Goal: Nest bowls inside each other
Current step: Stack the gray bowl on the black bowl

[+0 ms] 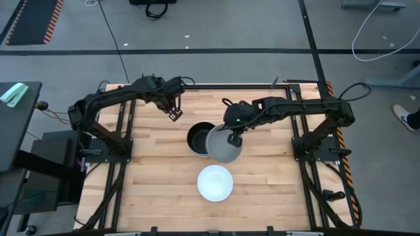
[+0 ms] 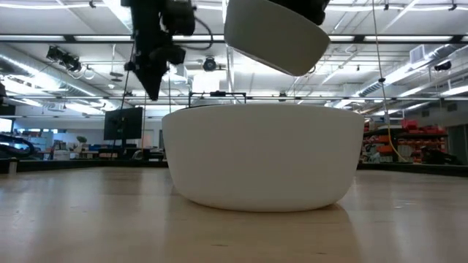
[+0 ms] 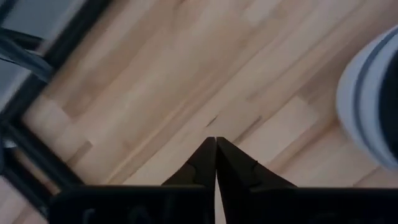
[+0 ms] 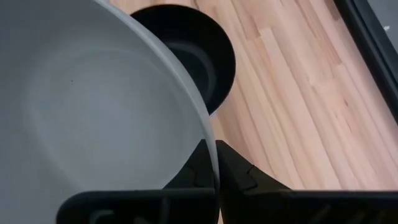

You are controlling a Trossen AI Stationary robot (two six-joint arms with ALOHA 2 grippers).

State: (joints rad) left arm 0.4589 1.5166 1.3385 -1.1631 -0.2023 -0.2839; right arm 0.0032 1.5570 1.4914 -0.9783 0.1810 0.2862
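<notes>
My right gripper (image 1: 232, 139) is shut on a light grey bowl (image 1: 224, 149), held tilted in the air over the table's middle; the low view shows the bowl (image 2: 274, 33) well above the wood. Just left of it stands a black bowl (image 1: 198, 139) on the table, also in the right wrist view (image 4: 199, 56); the left wrist view shows paler rims around it (image 3: 373, 99). A white bowl (image 1: 215, 183) rests on its base nearer the front edge and fills the low view (image 2: 263, 157). My left gripper (image 1: 174, 115) hangs shut above bare wood, just left of the bowls. My right gripper pinches the light grey bowl's wall at its rim (image 4: 208, 134), on the bowl's far side, with one finger inside the bowl and one outside. The fingers come from above, pointing down. The bowl is lifted clear and tilted, with its free side hanging lower.
Bare wooden table lies to the left, the right and the near corners. A dark metal frame (image 1: 125, 124) runs along the table's sides, with the arm bases on it. Beyond the far edge is an open workshop room.
</notes>
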